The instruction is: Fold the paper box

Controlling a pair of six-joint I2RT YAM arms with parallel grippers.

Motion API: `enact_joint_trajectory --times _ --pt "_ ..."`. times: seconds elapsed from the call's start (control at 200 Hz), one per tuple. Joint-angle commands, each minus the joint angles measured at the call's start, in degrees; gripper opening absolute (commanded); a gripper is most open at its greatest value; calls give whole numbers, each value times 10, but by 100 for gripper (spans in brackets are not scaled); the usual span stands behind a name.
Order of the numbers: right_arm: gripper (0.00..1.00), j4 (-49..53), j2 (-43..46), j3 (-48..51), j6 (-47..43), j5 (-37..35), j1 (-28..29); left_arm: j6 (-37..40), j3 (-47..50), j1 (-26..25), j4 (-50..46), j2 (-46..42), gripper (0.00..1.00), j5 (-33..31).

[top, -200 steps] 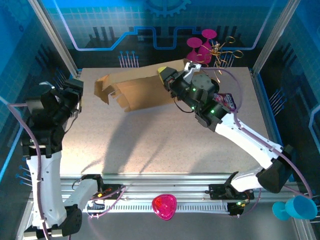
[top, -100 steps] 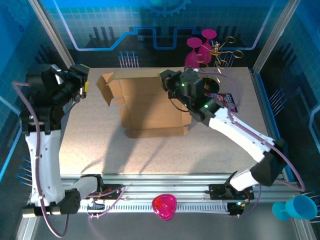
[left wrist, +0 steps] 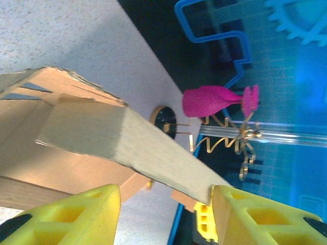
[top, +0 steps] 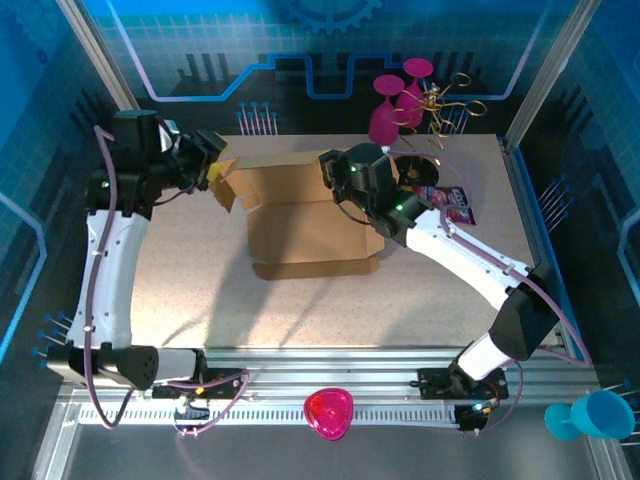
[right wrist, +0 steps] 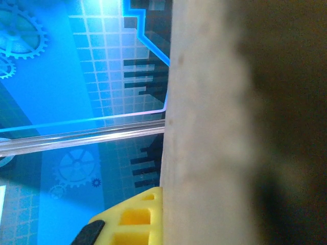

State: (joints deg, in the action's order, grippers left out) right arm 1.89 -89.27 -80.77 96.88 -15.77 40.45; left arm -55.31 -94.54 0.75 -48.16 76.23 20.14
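The left gripper (top: pixel 214 172) hovers at the left end of the paper box (top: pixel 305 235), its yellow fingers spread and unclenched around an upstanding end flap (top: pixel 228 186). The box sits on the table (top: pixel 190 290) toward the back middle (top open, plain brown floor panel showing, front flap lying flat). At its back right corner the right gripper (top: pixel 330 163) is clenched on the box's wall. Right of that lies a snack packet (top: pixel 455 203). The left wrist view adds the end flap slanting through the gap between the fingers (left wrist: pixel 97 204), with a pink goblet (left wrist: pixel 209 102) behind. The right wrist view gives the box's wall pressed against one yellow finger (right wrist: pixel 135 219).
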Motion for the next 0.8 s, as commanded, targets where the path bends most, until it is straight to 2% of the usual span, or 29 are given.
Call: enact_joint_trajectory --times 0.0,0.56,0.795 --pt "0 -13 13 13 12 -1 -11 45 28 -6 -1 4 51 -11" --pt "0 -23 22 36 24 16 -19 48 63 -44 62 57 54 -5" --pt "0 -25 32 54 27 20 -30 67 15 -44 -4 31 57 -56"
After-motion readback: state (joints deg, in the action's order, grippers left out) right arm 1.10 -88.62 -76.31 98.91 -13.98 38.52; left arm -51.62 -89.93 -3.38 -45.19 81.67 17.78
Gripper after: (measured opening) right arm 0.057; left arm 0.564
